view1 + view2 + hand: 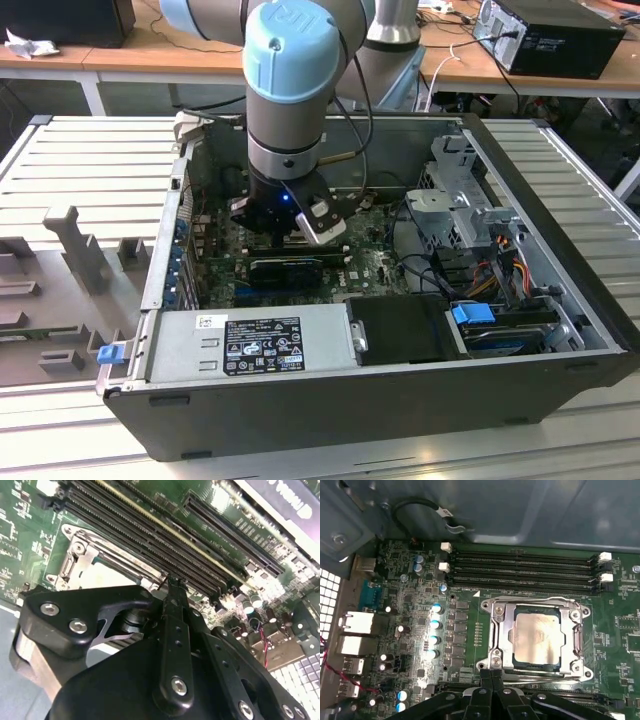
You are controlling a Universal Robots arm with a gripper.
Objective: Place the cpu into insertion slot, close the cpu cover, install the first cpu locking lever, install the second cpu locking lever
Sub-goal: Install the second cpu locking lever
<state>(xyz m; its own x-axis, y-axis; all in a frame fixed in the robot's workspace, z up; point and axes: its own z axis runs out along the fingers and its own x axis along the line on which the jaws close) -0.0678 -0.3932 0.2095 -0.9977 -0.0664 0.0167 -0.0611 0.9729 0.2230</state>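
The pale silver-beige cpu (536,639) lies flat in the insertion slot (535,666). The silvery cpu cover (501,630) is folded down around it, so the chip shows through its window. A thin metal locking lever (550,678) runs along the socket edge nearest my gripper, and another (530,599) along the edge by the memory slots. My gripper (492,672) is shut, its black fingertips pressed together at a socket corner, right at the near lever's end. In the second wrist view my gripper (172,584) stands between the cover (80,562) and the memory slots. My gripper (290,238) sits low inside the case.
Long black memory slots (520,572) lie beside the socket. A black cable (420,506) loops by the case wall, and rear ports (357,625) and capacitors line one side. The power supply (250,345), a drive cage (465,200) and cable bundles crowd the open case.
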